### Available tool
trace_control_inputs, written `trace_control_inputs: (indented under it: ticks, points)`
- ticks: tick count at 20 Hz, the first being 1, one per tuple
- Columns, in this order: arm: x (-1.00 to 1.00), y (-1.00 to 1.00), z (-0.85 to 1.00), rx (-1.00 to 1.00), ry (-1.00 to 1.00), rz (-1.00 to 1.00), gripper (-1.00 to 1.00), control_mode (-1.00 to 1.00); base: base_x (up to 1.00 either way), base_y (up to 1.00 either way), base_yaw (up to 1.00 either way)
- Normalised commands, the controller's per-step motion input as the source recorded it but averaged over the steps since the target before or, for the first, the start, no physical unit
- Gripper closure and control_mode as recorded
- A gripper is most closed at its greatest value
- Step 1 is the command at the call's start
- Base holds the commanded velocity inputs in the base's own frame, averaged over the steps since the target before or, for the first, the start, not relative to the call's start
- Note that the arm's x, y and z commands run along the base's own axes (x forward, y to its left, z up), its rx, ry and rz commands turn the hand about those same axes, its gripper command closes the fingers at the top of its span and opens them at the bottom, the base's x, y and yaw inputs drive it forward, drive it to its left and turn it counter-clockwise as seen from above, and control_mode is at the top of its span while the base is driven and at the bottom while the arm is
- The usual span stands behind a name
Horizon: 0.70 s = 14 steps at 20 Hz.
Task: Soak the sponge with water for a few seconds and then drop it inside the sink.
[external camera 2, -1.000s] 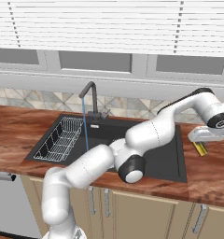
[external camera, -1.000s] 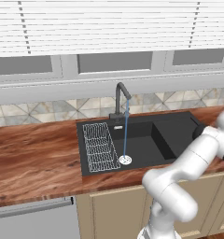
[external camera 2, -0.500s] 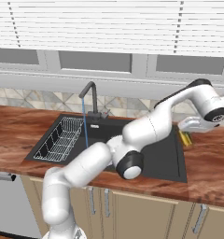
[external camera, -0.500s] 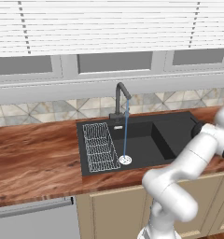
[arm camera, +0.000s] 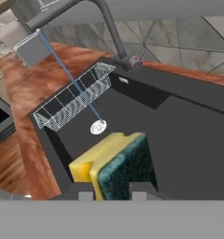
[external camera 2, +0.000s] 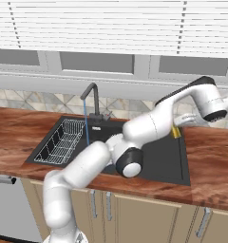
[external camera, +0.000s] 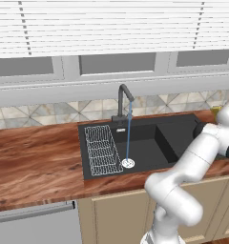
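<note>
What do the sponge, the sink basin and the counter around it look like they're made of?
Sponge: soft yellow foam with a coarse dark green scouring layer, going by the mottled texture; it sits between the claw tips. Sink: matte black, no shine, maybe composite or coated metal; hard to tell in a render. Counter: glossy reddish-brown wood, with streaky grain.

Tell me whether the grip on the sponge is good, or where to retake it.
Keep it. The gripper is shut on the sponge across its thin layered thickness, one finger on the yellow face and one on the green, gripping one end; the far end sticks out free towards the water.
</note>
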Motion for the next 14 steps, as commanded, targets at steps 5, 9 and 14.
trace_control_inputs:
  ticks: [5, 9, 14]
  points:
    - [-0.04, 0.99, -0.05, -0.04, -0.26, 0.00, 1.00, -1.00, 0.00, 0.00, 0.00]
    - [-0.36, 0.98, 0.02, -0.03, -0.31, 0.00, 1.00, -1.00, 0.00, 0.00, 0.00]
    - [-0.44, 0.99, 0.10, -0.03, -0.29, 0.00, 1.00, -1.00, 0.00, 0.00, 0.00]
